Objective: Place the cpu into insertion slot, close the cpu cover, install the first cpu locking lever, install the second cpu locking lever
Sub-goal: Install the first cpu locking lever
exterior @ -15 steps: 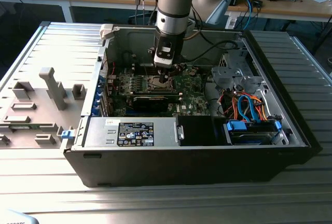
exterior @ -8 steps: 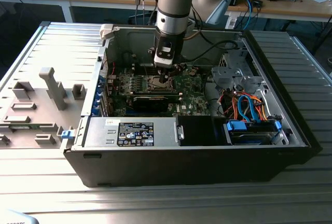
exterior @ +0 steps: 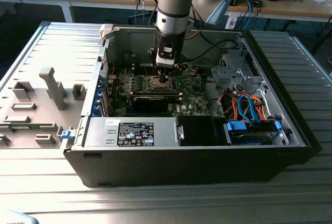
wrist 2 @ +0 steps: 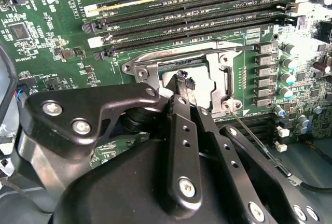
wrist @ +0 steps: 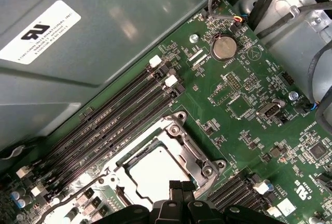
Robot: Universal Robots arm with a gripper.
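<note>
My gripper hangs inside the open computer case, right above the cpu socket on the green motherboard. In both wrist views the black fingertips sit close together over the socket's edge, gripper shut with nothing seen between them. The cpu lies in the insertion slot, its pale silvery top showing. The cpu cover lies flat around it as a metal frame. In the second wrist view the gripper hides part of the cpu. A thin wire locking lever slants away from the socket's corner, unlatched.
Long black memory slots run beside the socket. A coin battery and the grey case wall lie beyond them. A power supply, a drive cage with orange and blue cables and grey fixtures surround the work area.
</note>
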